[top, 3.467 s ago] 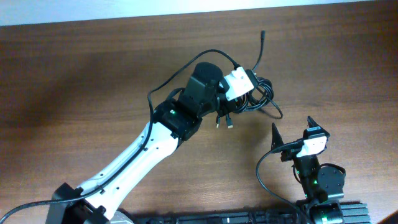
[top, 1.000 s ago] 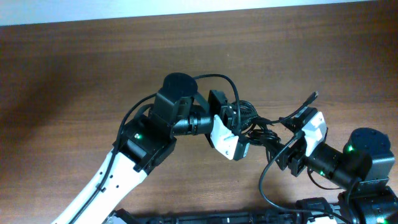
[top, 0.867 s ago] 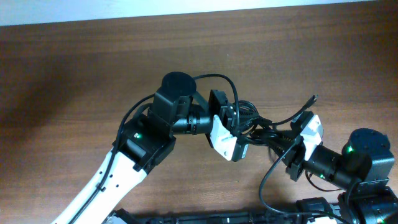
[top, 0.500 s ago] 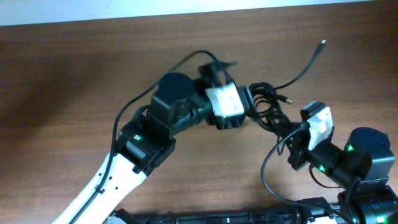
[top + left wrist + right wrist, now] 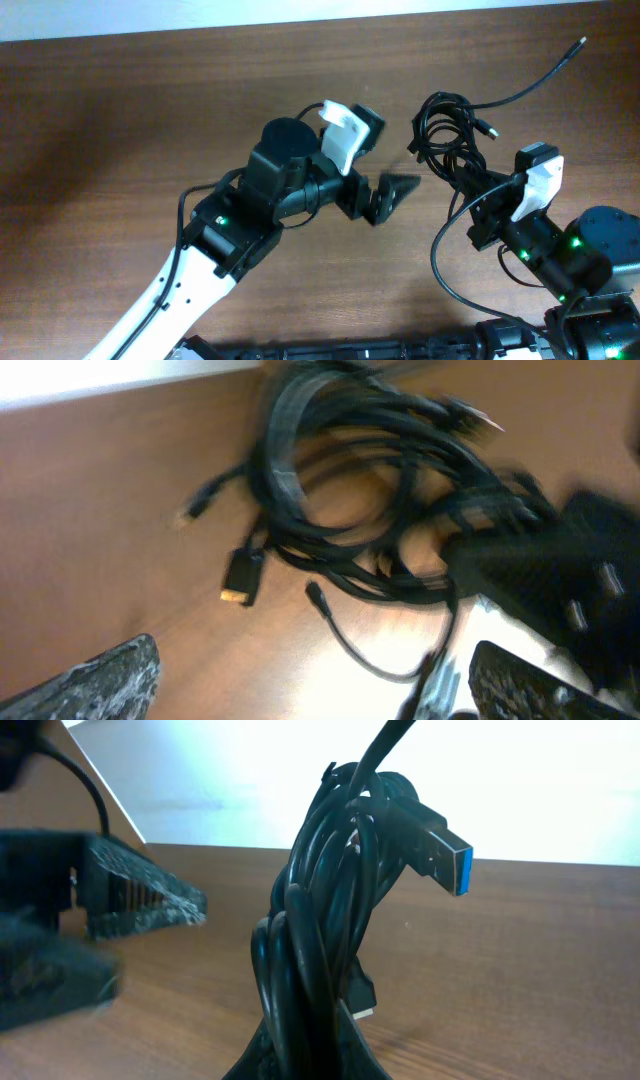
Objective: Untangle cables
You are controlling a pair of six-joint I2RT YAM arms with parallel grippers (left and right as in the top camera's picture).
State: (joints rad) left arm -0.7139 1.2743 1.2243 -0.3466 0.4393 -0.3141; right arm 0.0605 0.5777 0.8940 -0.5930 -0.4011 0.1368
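Left gripper (image 5: 388, 155) just let go: jaws wide, empty. Right gripper (image 5: 487, 208) now clamped on cables (image 5: 450, 130), bundle lifted up. Knot apparently still tangled.

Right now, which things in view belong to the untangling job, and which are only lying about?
Belongs to the job:
- tangled bundle of thin black cables
- right gripper, shut on that bundle
- left gripper, open, holding nothing

Not part of it:
- brown wooden table
- thick black wire on the right arm
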